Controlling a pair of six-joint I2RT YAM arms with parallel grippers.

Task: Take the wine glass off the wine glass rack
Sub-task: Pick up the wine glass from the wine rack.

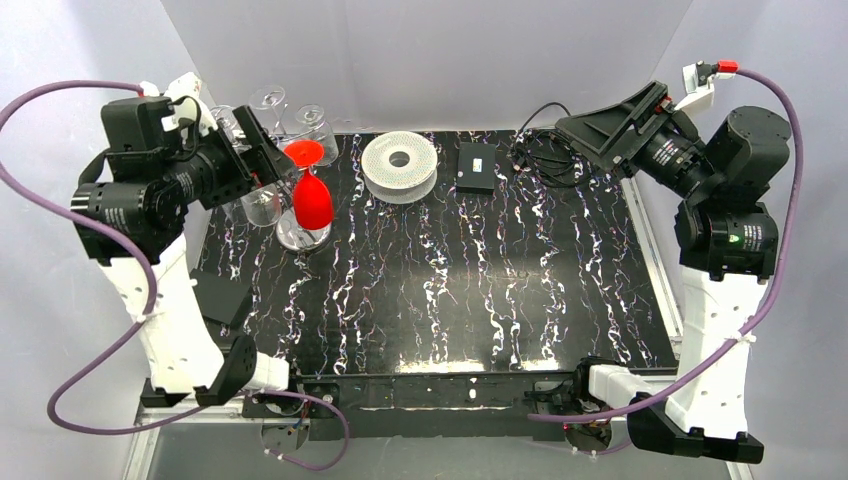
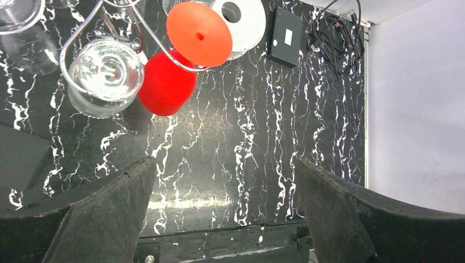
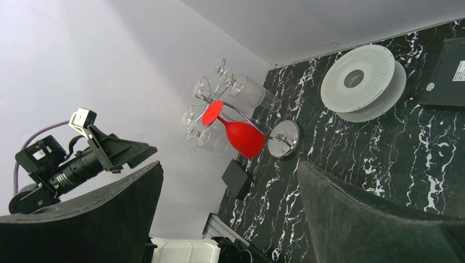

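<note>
Wine glass [image 1: 312,200], red, hangs upside down on the wire rack [image 3: 285,138] at the far left of the table [image 1: 450,300], foot up, bowl down, stem roughly upright. Left gripper [image 2: 224,161] hovers near it, jaws spread wide, empty. Right gripper [image 3: 230,164] is raised at far right, likewise spread and empty.

The wine glass [image 1: 312,203] hangs on the rack [image 1: 291,240], left of the spool [image 1: 379,166].

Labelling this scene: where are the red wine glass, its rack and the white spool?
red wine glass [image 2: 164,87], left wrist view, bowl.
wine glass rack [image 3: 286,138], right wrist view, chrome base.
white spool [image 1: 422,160], top external view, flange.
</note>
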